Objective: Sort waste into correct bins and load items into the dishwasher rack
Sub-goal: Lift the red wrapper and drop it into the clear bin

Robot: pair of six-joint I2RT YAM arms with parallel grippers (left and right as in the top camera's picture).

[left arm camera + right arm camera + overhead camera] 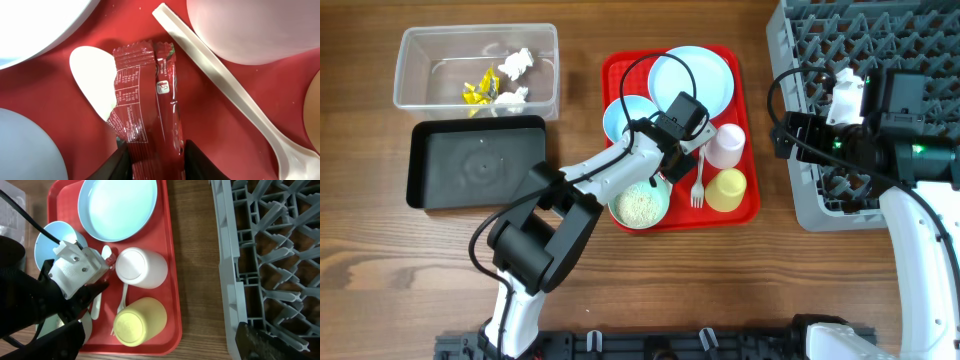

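My left gripper [157, 162] clamps the red wrapper [147, 95] on the tray [225, 125]; scraps [515, 62] sit binned, dishes [690, 75] not yet racked.

You're looking at the red-and-clear wrapper [150, 115] lying flat on the red tray, its lower end sitting between the left gripper [157, 162] fingers and touching both. It's overlapping the edge of the white spoon [95, 80]; the white fork [225, 90] is lying just beside it. The blue plate [692, 78] is sitting at the tray's far end, with an empty blue bowl [623, 115] beside it. The second bowl [665, 208] is holding the rice grains [640, 205]. The white cup [727, 145] and yellow cup [727, 190] are sitting side by side. The clear tub [410, 70] is holding the yellow wrapper [478, 90] and paper scraps [516, 63]. The black tub [430, 170] is sitting right against it. The grey rack [790, 150] is standing at your right.
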